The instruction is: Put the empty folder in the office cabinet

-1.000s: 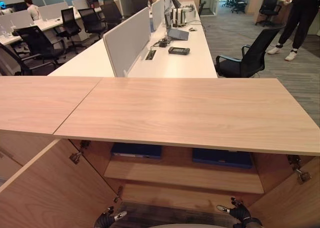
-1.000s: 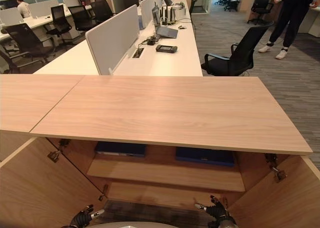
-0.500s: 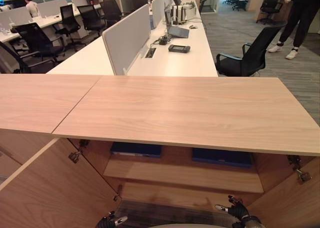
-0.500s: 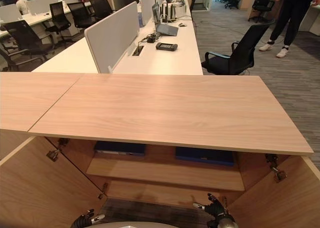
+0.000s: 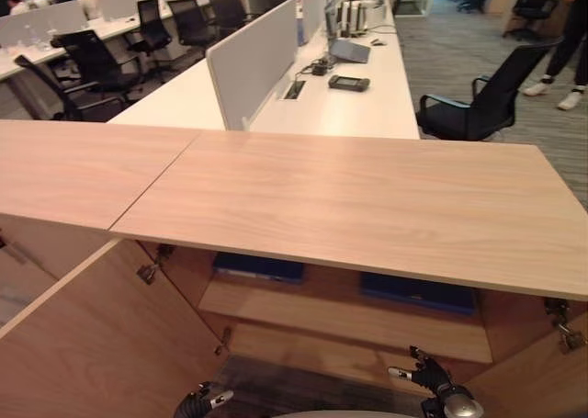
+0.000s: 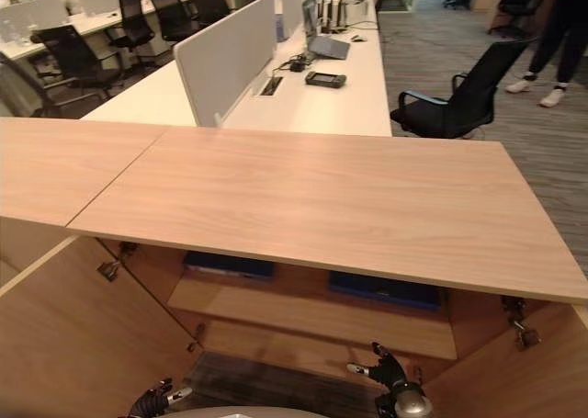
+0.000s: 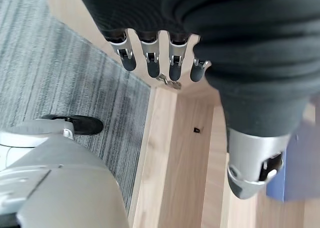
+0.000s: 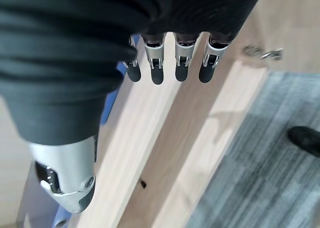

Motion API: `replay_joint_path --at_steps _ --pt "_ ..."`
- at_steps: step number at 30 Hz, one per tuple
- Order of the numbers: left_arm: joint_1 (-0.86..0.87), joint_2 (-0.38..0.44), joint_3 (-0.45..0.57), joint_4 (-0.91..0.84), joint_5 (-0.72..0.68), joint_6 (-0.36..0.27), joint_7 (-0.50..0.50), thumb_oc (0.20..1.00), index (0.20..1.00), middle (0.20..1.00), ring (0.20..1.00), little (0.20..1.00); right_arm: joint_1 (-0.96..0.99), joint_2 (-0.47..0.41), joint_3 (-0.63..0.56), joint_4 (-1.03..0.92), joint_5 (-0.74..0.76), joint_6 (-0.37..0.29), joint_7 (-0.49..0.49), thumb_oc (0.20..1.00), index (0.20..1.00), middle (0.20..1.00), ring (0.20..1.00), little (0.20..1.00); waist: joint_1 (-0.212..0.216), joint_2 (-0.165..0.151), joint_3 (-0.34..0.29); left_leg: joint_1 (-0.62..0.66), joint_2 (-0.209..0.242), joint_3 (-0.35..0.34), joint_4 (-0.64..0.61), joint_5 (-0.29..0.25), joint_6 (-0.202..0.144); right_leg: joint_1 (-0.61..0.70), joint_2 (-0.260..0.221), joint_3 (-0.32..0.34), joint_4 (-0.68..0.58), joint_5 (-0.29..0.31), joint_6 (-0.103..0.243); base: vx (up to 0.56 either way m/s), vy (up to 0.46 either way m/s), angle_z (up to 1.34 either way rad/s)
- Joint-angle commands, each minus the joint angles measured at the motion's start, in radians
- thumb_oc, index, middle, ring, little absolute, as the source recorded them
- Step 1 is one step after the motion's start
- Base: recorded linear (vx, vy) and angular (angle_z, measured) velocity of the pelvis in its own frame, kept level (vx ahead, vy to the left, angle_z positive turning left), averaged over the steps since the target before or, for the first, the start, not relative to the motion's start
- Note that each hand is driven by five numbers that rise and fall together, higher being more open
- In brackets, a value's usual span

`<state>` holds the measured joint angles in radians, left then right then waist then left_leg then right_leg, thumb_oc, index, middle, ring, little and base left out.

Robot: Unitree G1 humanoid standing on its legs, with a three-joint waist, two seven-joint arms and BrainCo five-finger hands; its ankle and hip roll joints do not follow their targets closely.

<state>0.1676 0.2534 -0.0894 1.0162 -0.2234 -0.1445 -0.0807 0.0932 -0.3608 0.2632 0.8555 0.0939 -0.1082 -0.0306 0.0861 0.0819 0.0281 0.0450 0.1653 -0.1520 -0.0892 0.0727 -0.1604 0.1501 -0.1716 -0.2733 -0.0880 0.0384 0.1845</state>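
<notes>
The low light-wood office cabinet [image 5: 367,197] stands with both doors swung open. On its wooden shelf [image 5: 349,317], under the top board, lie two dark blue flat folders: one folder [image 5: 259,267] towards the left, the other folder [image 5: 418,292] towards the right, well apart. The left hand [image 5: 196,405] hangs low before the opening, fingers straight and relaxed, holding nothing. The right hand [image 5: 430,378] hovers low on the right, fingers likewise spread and empty.

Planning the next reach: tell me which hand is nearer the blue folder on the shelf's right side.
Right. The right hand hangs just below and in front of the right blue folder; the left hand is low by the open left door, far across.
</notes>
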Motion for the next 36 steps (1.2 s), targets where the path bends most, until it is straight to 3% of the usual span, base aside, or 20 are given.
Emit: replay_joint_path --at_steps 1,4,6,8,10,16,19,20,22,24,26,30,31,33,34,35,36 --pt "-0.083 0.038 -0.022 -0.027 -0.043 -0.04 0.016 1.0 1.0 1.0 1.0 1.0 -0.058 -0.023 0.003 -0.068 0.003 -0.056 -0.021 1.0 1.0 1.0 1.0 1.0 0.037 0.001 0.062 -0.09 0.041 0.044 0.014 0.08 -0.075 -0.029 -0.003 -0.029 0.056 -0.102 -0.015 -0.2 -0.007 0.84" --pt "-0.096 0.023 -0.026 -0.02 -0.042 -0.039 0.023 1.0 1.0 1.0 1.0 1.0 -0.101 -0.033 0.017 -0.061 -0.002 -0.056 -0.037 1.0 1.0 1.0 1.0 1.0 0.053 0.009 0.09 -0.16 0.04 0.081 0.023 0.125 -0.085 -0.027 -0.018 -0.092 0.028 -0.094 -0.017 -0.17 0.016 1.32" --pt "-0.096 0.021 -0.023 -0.016 -0.028 -0.034 0.023 1.0 1.0 1.0 1.0 1.0 -0.126 -0.036 0.024 -0.052 -0.008 -0.055 -0.044 1.0 1.0 1.0 1.0 1.0 0.051 0.003 0.101 -0.171 0.064 0.168 0.051 0.122 -0.064 -0.038 -0.039 -0.129 0.03 -0.08 -0.017 -0.19 0.015 1.24" --pt "-0.089 0.023 -0.022 -0.018 -0.014 -0.029 0.02 1.0 1.0 1.0 1.0 1.0 -0.152 -0.031 0.028 -0.031 -0.004 -0.051 -0.051 1.0 1.0 1.0 1.0 1.0 0.038 -0.006 0.099 -0.157 0.105 0.279 0.097 0.099 -0.041 -0.055 -0.057 -0.164 0.041 -0.07 -0.025 -0.19 0.049 0.37" --pt "-0.081 0.03 -0.012 -0.009 -0.001 -0.025 0.017 1.0 1.0 1.0 1.0 1.0 -0.161 -0.027 0.029 -0.027 0.001 -0.048 -0.051 1.0 1.0 1.0 1.0 1.0 0.028 -0.017 0.094 -0.122 0.131 0.348 0.142 0.064 -0.04 -0.067 -0.07 -0.187 0.054 -0.063 -0.032 -0.14 0.066 0.53" --pt "-0.089 0.04 0.017 0.059 0.032 -0.017 0.029 1.0 1.0 1.0 1.0 1.0 -0.132 -0.016 0.014 -0.06 0.03 -0.045 -0.036 1.0 1.0 1.0 1.0 1.0 -0.016 -0.048 0.069 0.024 0.172 0.41 0.193 -0.051 -0.063 -0.072 -0.124 -0.244 0.091 -0.04 -0.02 -0.04 0.137 0.7" --pt "-0.103 0.047 0.009 0.083 0.064 -0.004 0.027 1.0 1.0 1.0 1.0 1.0 -0.121 0.003 -0.004 -0.045 0.037 -0.032 -0.034 1.0 1.0 1.0 1.0 1.0 -0.021 -0.058 0.05 0.044 0.127 0.419 0.14 -0.092 -0.045 -0.085 -0.152 -0.25 0.111 -0.003 0.002 0.11 0.307 1.14" --pt "-0.11 0.056 0.0 0.082 0.081 -0.002 0.026 1.0 1.0 1.0 1.0 1.0 -0.123 0.024 -0.018 -0.022 0.054 -0.027 -0.039 1.0 1.0 1.0 1.0 1.0 -0.014 -0.076 0.048 0.037 0.099 0.407 0.134 -0.113 -0.025 -0.089 -0.176 -0.246 0.125 0.019 0.014 0.05 0.193 0.32" --pt "-0.118 0.065 -0.005 0.082 0.086 -0.002 0.025 1.0 1.0 1.0 1.0 1.0 -0.125 0.04 -0.028 -0.007 0.068 -0.026 -0.041 1.0 1.0 1.0 1.0 1.0 -0.01 -0.089 0.049 0.03 0.082 0.401 0.136 -0.122 -0.013 -0.092 -0.194 -0.244 0.135 0.029 0.022 0.0 0.229 0.12" --pt "-0.133 0.088 -0.014 0.061 0.089 -0.003 0.019 1.0 1.0 1.0 1.0 1.0 -0.119 0.085 -0.046 0.0 0.103 -0.021 -0.042 1.0 1.0 1.0 1.0 1.0 0.007 -0.124 0.06 0.007 0.029 0.394 0.145 -0.138 0.028 -0.107 -0.245 -0.262 0.168 0.067 0.033 -0.04 0.289 0.06" --pt "-0.139 0.096 -0.01 0.056 0.087 -0.003 0.022 1.0 1.0 1.0 1.0 1.0 -0.119 0.097 -0.046 0.005 0.11 -0.02 -0.04 1.0 1.0 1.0 1.0 1.0 0.013 -0.134 0.063 0.005 0.014 0.389 0.146 -0.147 0.038 -0.113 -0.26 -0.258 0.185 0.077 0.041 0.01 0.201 0.22" --pt "-0.153 0.122 0.009 0.058 0.088 -0.006 0.039 1.0 1.0 1.0 1.0 1.0 -0.12 0.139 -0.027 0.015 0.108 -0.011 -0.036 1.0 1.0 1.0 1.0 1.0 0.038 -0.161 0.08 0.007 -0.04 0.367 0.135 -0.164 0.073 -0.144 -0.311 -0.231 0.272 0.164 0.071 0.01 0.192 0.22" --pt "-0.158 0.124 0.009 0.064 0.084 -0.006 0.043 1.0 1.0 1.0 1.0 1.0 -0.121 0.147 -0.021 0.013 0.115 -0.012 -0.035 1.0 1.0 1.0 1.0 1.0 0.04 -0.157 0.083 0.007 -0.045 0.357 0.131 -0.162 0.081 -0.153 -0.302 -0.206 0.298 0.161 0.07 0.0 0.217 0.24" --pt "-0.164 0.122 -0.001 0.064 0.077 -0.009 0.044 1.0 1.0 1.0 1.0 1.0 -0.118 0.151 -0.014 0.009 0.126 -0.019 -0.035 1.0 1.0 1.0 1.0 1.0 0.026 -0.146 0.083 0.011 -0.062 0.322 0.109 -0.149 0.096 -0.184 -0.23 -0.092 0.337 0.107 0.057 0.04 0.31 0.41" --pt "-0.173 0.117 -0.02 0.064 0.064 -0.008 0.04 1.0 1.0 1.0 1.0 1.0 -0.109 0.144 -0.009 -0.007 0.148 -0.028 -0.032 1.0 1.0 1.0 1.0 1.0 -0.003 -0.128 0.076 0.018 -0.082 0.263 0.092 -0.138 0.116 -0.21 -0.086 0.041 0.335 -0.022 0.032 0.05 0.28 0.76" --pt "-0.174 0.117 -0.02 0.064 0.064 -0.008 0.04 1.0 1.0 1.0 1.0 1.0 -0.109 0.144 -0.009 -0.007 0.148 -0.028 -0.032 1.0 1.0 1.0 1.0 1.0 -0.004 -0.127 0.074 0.014 -0.082 0.263 0.092 -0.136 0.116 -0.212 -0.085 0.04 0.333 -0.02 0.03 0.08 0.253 0.88" --pt "-0.177 0.115 -0.028 0.065 0.063 -0.009 0.037 1.0 1.0 1.0 1.0 1.0 -0.105 0.137 -0.009 -0.017 0.158 -0.032 -0.032 1.0 1.0 1.0 1.0 1.0 -0.018 -0.124 0.072 0.018 -0.095 0.235 0.087 -0.135 0.124 -0.219 -0.024 0.095 0.315 -0.06 0.02 0.07 0.113 1.0"
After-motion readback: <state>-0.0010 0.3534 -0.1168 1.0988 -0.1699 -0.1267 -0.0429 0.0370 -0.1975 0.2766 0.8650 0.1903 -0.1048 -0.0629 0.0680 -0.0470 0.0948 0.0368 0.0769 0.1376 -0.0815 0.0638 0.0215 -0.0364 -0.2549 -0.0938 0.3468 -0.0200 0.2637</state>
